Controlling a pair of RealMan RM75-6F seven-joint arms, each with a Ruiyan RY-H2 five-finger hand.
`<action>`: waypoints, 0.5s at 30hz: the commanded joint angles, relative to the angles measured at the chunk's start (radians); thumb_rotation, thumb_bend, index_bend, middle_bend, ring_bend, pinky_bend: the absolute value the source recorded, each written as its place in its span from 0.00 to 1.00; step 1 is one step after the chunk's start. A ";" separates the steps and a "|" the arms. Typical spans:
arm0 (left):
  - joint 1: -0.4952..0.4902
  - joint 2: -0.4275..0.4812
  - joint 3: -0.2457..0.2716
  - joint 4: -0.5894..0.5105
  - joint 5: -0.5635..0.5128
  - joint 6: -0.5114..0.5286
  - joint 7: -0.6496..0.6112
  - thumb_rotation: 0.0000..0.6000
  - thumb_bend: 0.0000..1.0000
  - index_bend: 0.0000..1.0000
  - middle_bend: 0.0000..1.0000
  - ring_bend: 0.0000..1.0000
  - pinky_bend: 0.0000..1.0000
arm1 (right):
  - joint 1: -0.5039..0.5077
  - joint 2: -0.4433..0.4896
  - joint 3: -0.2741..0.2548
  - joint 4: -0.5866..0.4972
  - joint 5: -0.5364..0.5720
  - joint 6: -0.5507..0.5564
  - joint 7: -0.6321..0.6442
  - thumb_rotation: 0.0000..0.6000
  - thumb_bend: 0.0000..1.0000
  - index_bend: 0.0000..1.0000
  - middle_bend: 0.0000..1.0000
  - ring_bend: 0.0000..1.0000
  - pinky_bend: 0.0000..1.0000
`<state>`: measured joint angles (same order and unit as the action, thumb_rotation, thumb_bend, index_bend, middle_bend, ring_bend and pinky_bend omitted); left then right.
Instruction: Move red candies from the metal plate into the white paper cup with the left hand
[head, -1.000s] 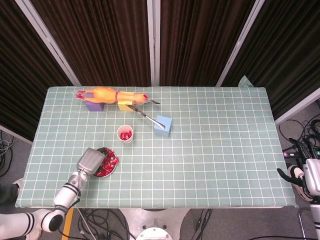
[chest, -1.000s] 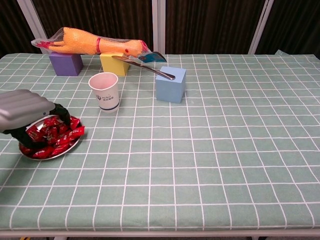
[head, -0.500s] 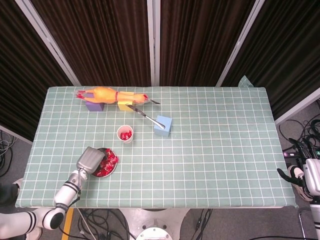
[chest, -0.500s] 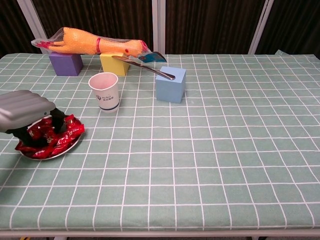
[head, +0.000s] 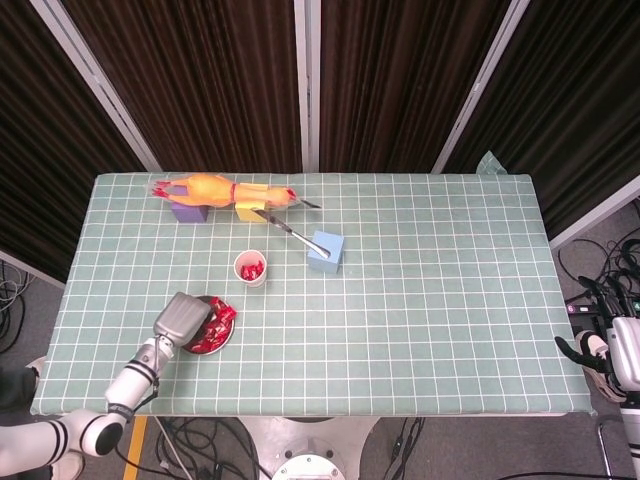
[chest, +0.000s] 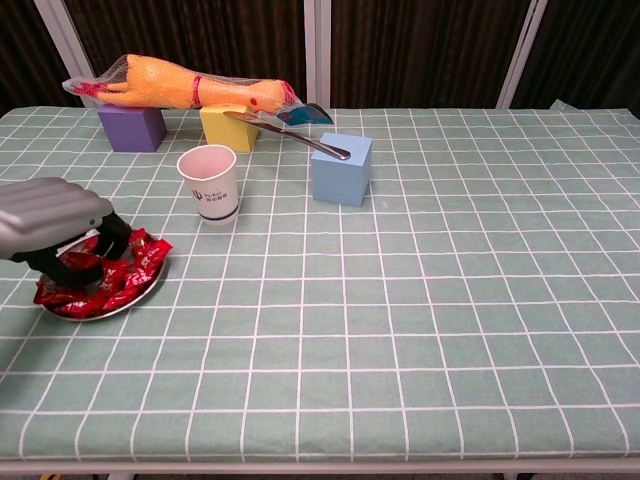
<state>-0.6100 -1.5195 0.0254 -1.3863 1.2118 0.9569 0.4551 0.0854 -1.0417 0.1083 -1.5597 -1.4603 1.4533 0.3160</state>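
Since a second ago my left hand (chest: 55, 222) has hardly moved over the metal plate (chest: 148, 285), and the red candies (chest: 128, 268) under it have been stirred, a few now riding up over the plate's rim on the side toward the white paper cup (chest: 211, 182). Its dark fingers (chest: 108, 232) are curled down into the pile, but I cannot tell whether they have actually closed on a wrapper; the grey back of the hand hides the tips in both views. The cup stands upright just beyond the plate, and the head view shows some red already inside it (head: 251, 268). My judgement is that this is the picking step, so I would close slowly on a single candy near the top of the heap, lift straight up clear of the plate before swinging toward the cup, and release only once directly above its mouth, since a brush against its light wall could tip it. My right hand (head: 610, 358) hangs off the table edge far from the plate, fingers parted, holding nothing.
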 joint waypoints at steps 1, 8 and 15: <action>0.000 0.022 -0.008 -0.027 0.016 0.009 -0.012 1.00 0.56 0.70 0.73 0.94 1.00 | 0.000 -0.001 0.000 0.002 0.000 -0.001 0.003 1.00 0.12 0.12 0.18 0.05 0.34; -0.036 0.094 -0.066 -0.122 0.024 0.006 -0.026 1.00 0.56 0.70 0.73 0.94 1.00 | 0.001 -0.004 -0.001 0.010 -0.002 -0.002 0.011 1.00 0.12 0.12 0.18 0.05 0.34; -0.135 0.111 -0.188 -0.138 -0.023 -0.045 -0.040 1.00 0.56 0.68 0.72 0.94 1.00 | 0.000 -0.005 -0.001 0.016 0.003 -0.005 0.016 1.00 0.12 0.12 0.18 0.05 0.35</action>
<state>-0.7140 -1.4077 -0.1316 -1.5296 1.2069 0.9319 0.4237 0.0856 -1.0470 0.1070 -1.5442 -1.4566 1.4483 0.3317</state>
